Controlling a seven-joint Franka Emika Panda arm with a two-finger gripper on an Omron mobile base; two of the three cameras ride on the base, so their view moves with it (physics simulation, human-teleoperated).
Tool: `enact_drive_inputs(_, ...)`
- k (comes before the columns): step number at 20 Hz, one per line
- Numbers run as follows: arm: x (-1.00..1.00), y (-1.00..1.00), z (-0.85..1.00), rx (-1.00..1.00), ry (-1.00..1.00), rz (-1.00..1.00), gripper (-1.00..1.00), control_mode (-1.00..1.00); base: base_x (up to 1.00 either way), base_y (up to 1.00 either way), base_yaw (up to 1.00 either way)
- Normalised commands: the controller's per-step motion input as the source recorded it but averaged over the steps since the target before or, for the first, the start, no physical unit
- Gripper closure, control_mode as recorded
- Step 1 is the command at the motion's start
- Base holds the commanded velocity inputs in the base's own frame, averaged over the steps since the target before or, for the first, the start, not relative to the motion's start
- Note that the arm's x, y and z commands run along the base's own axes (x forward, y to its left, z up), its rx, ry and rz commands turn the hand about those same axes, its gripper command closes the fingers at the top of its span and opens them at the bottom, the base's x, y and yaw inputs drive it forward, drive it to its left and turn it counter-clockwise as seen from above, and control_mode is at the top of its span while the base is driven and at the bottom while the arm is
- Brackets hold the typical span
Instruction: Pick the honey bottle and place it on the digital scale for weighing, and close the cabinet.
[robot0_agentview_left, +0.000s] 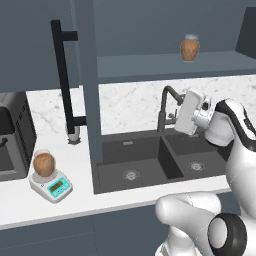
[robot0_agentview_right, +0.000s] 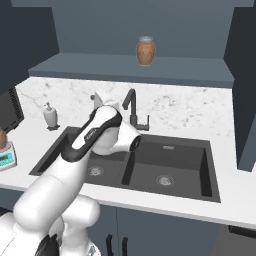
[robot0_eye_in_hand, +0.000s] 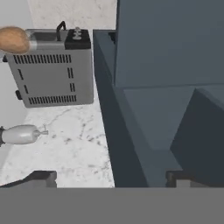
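Left base view: honey bottle seated on digital scale; cabinet door ajar. Right base view: look-alike jar shelved. Hand view: gripper spread, empty. Likely rigid, slippery, breakable; best gripped mid-body.

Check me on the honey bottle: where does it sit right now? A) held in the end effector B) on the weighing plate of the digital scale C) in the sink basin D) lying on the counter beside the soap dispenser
B: in the left base view the honey bottle stands on the digital scale on the counter, while a look-alike jar remains on the cabinet shelf.
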Motion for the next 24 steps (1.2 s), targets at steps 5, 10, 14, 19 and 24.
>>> enact_drive_inputs(5,0.0,-1.0,-0.08,0.18,-0.02,-0.32,-1.0,-1.0,0.0,0.0,0.0)
enact_drive_inputs(10,0.0,-0.91,0.09,0.22,-0.06,-0.18,-1.0,-1.0,0.0,0.0,0.0)
enact_drive_inputs(14,0.0,-0.48,-0.01,0.02,0.01,-0.05,-1.0,-1.0,0.0,0.0,0.0)
enact_drive_inputs(19,0.05,-0.45,0.0,0.01,0.0,-0.04,-1.0,-1.0,0.0,0.0,0.0)
enact_drive_inputs(24,-0.14,-0.51,0.0,0.03,-0.02,-0.02,-1.0,-1.0,0.0,0.0,0.0)
